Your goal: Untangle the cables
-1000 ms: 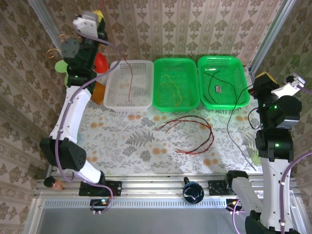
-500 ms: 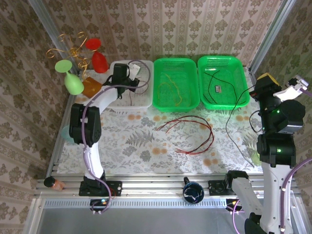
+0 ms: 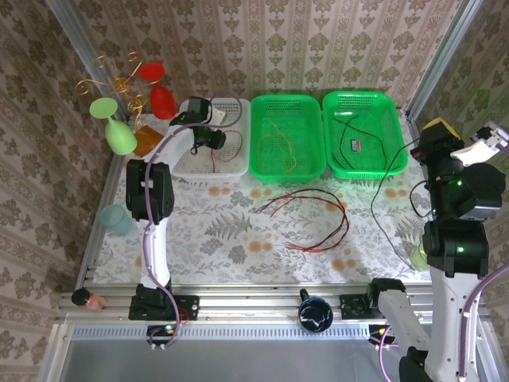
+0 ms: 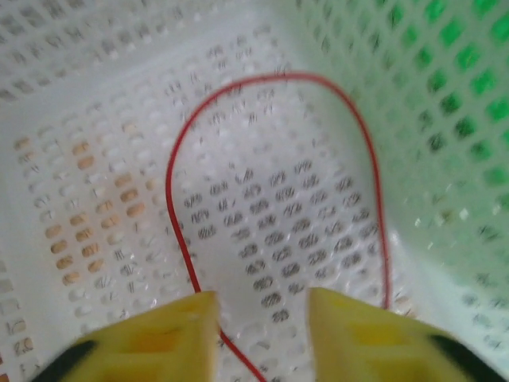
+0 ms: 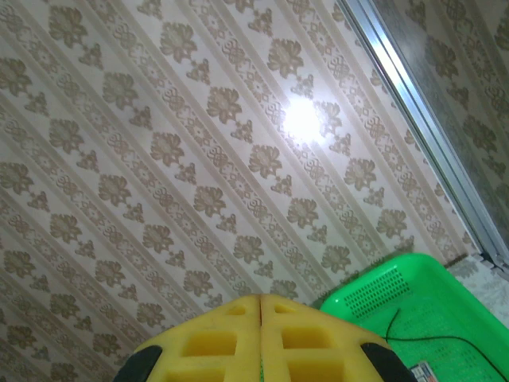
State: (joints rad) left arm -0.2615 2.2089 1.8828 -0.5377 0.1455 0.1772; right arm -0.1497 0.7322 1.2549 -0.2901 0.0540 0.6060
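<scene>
I am hovering my open left hand [image 4: 260, 309] above the red cable [image 4: 171, 199] in the white basket [image 4: 71, 95], holding my right hand [image 5: 261, 306] closed well right of it.

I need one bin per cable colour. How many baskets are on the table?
3, in a row along the far edge: a white basket on the left, a green basket in the middle, and a second green basket on the right. None looks hidden.

Your three baskets sit in row at far edge of surface [image 3: 199, 231]. Left hand [image 4: 261, 306] inside left basket [image 3: 235, 163], above cable [image 4: 169, 191]. Cable loops [image 3: 345, 216] lie on surface before middle basket [image 3: 312, 163]; right basket [image 3: 382, 111] beside it.
</scene>
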